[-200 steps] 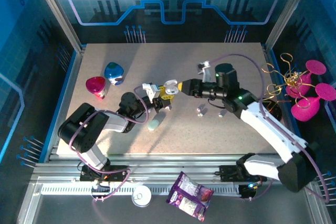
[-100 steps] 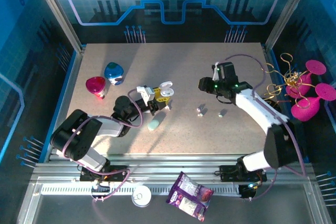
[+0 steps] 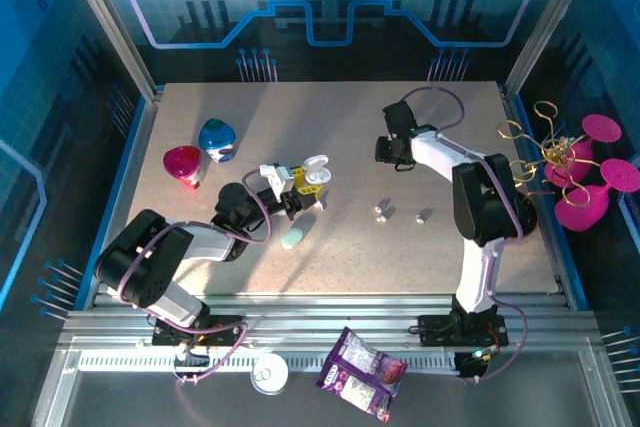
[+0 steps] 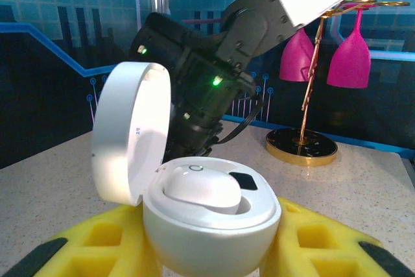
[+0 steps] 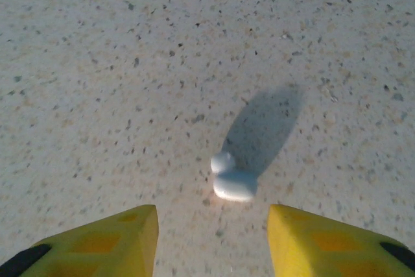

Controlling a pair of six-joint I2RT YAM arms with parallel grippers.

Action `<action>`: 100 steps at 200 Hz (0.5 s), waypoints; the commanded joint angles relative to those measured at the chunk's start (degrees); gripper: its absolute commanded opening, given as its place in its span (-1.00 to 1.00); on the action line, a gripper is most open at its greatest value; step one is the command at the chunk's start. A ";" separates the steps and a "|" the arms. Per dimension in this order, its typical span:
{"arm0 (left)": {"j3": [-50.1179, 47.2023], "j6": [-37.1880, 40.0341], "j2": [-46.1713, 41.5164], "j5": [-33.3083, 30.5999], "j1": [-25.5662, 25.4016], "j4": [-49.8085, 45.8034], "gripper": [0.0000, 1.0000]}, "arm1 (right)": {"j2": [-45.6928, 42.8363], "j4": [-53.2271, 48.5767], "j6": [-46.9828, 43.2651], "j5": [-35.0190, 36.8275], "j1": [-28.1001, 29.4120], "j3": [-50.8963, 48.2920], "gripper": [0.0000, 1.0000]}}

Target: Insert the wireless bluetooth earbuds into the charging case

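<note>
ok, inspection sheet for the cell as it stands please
Surface: speckled table, nothing spilled.
Job's things: white charging case, lid open, one earbud seated; three loose earbuds on the table; mint case lying nearby.
Clutter: red cup, blue cup, far left.
Grippers: left pincer shut on the charging case; right pincer open, an earbud ahead of it, untouched.
Cables: purple cables along both arms, no snag seen.
Surroundings: pink glasses on a gold rack, right; snack bag and white tin on front rail.

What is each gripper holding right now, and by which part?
Left gripper clamps the open white charging case by its lower shell. Right gripper holds nothing and is open above a loose earbud.
</note>
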 commanded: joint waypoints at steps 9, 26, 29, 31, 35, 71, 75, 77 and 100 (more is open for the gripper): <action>-0.04 1.54 -1.97 1.70 0.22 1.29 -0.34 | 4.06 -3.19 -0.29 1.19 -1.33 4.23 -0.10; 0.07 1.87 -2.25 1.78 0.16 0.34 -0.34 | 5.98 -4.08 -0.01 0.55 -1.72 5.82 -0.14; 0.08 1.93 -2.35 1.80 0.16 0.20 -0.34 | 6.25 -4.10 0.05 0.47 -1.78 5.95 -0.15; 0.06 1.94 -2.30 1.79 0.19 0.15 -0.34 | 6.38 -4.06 0.09 0.46 -1.82 6.04 -0.16; 0.05 2.00 -2.37 1.79 0.17 0.09 -0.34 | 6.69 -4.09 0.05 0.40 -1.89 6.28 -0.18; 0.41 1.95 -2.05 1.95 0.16 0.18 -0.34 | 8.59 -4.63 -0.08 -1.16 -2.66 7.64 -0.32; 0.48 1.95 -1.97 2.02 0.19 0.22 -0.34 | 8.70 -4.63 -0.10 -1.27 -2.71 7.65 -0.34; 0.51 1.95 -1.90 1.99 0.20 0.22 -0.34 | 8.73 -4.68 -0.08 -1.27 -2.71 7.72 -0.34; 1.05 1.90 -1.41 2.07 0.16 0.44 -0.34 | 8.97 -5.14 -0.32 -1.67 -2.78 8.06 -0.38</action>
